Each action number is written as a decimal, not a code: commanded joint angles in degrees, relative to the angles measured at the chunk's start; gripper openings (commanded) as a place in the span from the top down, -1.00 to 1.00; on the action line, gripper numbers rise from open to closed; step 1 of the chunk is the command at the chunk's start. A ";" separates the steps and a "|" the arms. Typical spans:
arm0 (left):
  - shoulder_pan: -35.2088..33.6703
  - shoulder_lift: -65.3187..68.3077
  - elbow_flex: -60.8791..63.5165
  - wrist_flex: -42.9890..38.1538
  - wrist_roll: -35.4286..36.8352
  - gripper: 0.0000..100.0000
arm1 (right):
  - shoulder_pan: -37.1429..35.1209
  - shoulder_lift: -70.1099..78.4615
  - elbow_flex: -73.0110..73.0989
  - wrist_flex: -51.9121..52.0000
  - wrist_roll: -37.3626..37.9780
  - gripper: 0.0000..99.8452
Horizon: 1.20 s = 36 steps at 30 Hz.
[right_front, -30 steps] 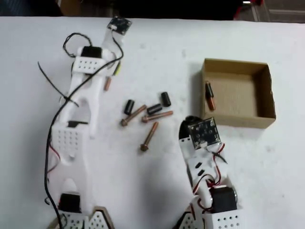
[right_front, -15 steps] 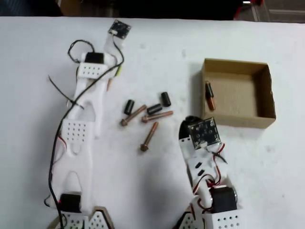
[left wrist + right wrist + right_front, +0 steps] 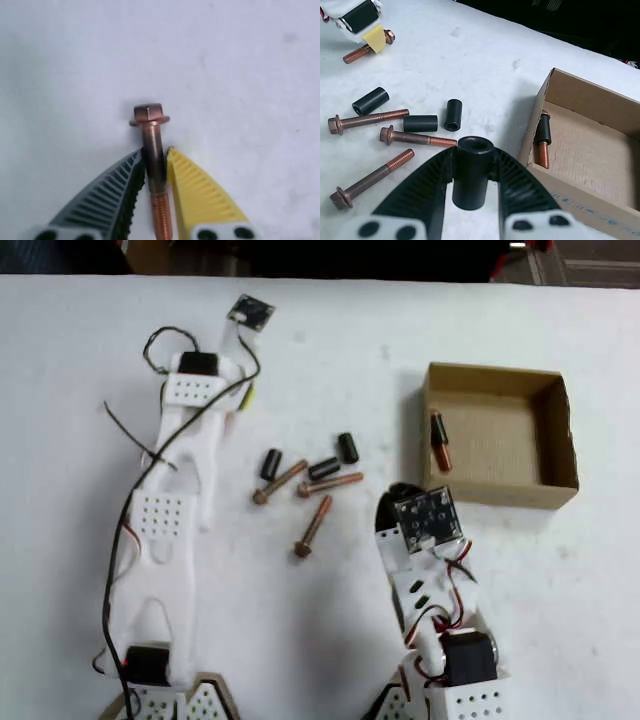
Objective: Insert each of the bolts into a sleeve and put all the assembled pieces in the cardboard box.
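Observation:
My left gripper [image 3: 156, 155] is shut on the shank of a copper bolt [image 3: 151, 135], whose head points away over bare table. In the high view it sits at the far left [image 3: 240, 395]. My right gripper [image 3: 472, 167] is shut on an upright black sleeve [image 3: 472, 175], held near the cardboard box [image 3: 500, 492] at its near left corner [image 3: 397, 502]. Three loose bolts [image 3: 313, 526] and three black sleeves [image 3: 323, 469] lie between the arms. One assembled piece [image 3: 439, 441] rests inside the box against its left wall.
The white table [image 3: 330, 350] has free room beyond the loose parts and in front of the box. From the right wrist, the left gripper [image 3: 375, 37] and its bolt [image 3: 357, 54] show beyond the scattered sleeves [image 3: 453, 114]. Cables trail along the left arm [image 3: 170, 510].
The left arm has moved only a little with its bolt, which is now hidden under it in the high view. The right arm and loose parts have stayed put.

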<state>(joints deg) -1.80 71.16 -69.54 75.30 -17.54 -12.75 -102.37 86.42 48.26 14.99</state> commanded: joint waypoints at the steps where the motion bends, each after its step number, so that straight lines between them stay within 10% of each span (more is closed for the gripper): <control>1: 0.13 -1.01 -2.02 1.85 -0.70 0.80 | 0.40 -0.57 -0.44 -1.89 -0.35 0.97; 12: 0.66 -1.63 -3.25 4.22 -0.44 0.96 | 0.22 -0.57 0.35 -1.98 -0.35 0.97; 21: -0.04 -1.63 -27.08 27.08 -0.53 0.96 | 0.13 -0.57 0.44 -1.98 -0.35 0.97; 36: -1.89 -5.23 -25.49 27.34 -0.35 0.96 | -2.07 -0.66 4.04 -6.20 -0.35 0.97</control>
<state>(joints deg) -3.03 71.08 -91.78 102.29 -17.45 -14.15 -102.55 90.81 43.78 14.99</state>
